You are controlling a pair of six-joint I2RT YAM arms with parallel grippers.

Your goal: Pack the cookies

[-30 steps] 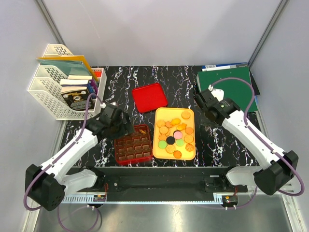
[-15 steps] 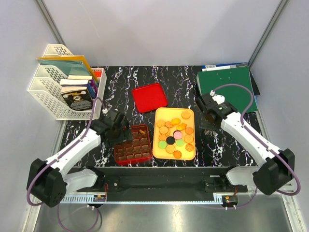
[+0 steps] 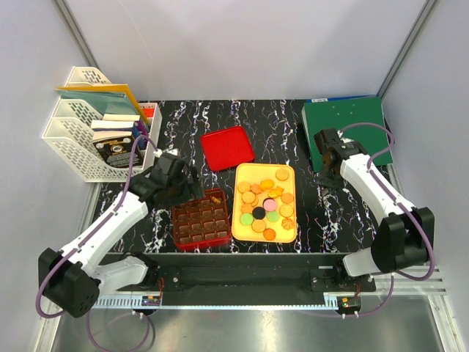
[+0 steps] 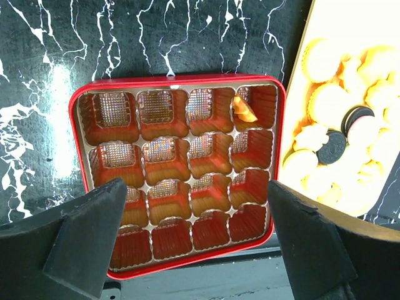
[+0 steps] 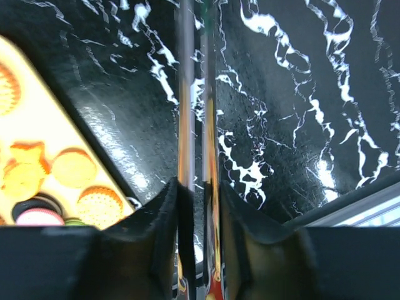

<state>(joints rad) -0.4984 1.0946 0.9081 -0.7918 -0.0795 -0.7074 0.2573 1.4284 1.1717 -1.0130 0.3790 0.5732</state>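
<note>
Just right of left gripper (image 4: pixel 197 194): cookies (image 4: pixel 325 103)

Red grid box (image 3: pixel 201 222) and yellow tray (image 3: pixel 264 171) sit edge to edge, no passage between. Left gripper (image 3: pixel 186 192) hangs over the box's far-left. Red lid (image 3: pixel 227 147) just beyond. Open marble right of the tray. File rack (image 3: pixel 86 139) blocks far left, green folder (image 3: pixel 344 121) far right.

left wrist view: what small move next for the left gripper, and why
Probably swing the open, empty left gripper to the yellow plastic tray of round cookies: the red gridded box beneath it holds just one orange cookie, in a corner cell.
</note>
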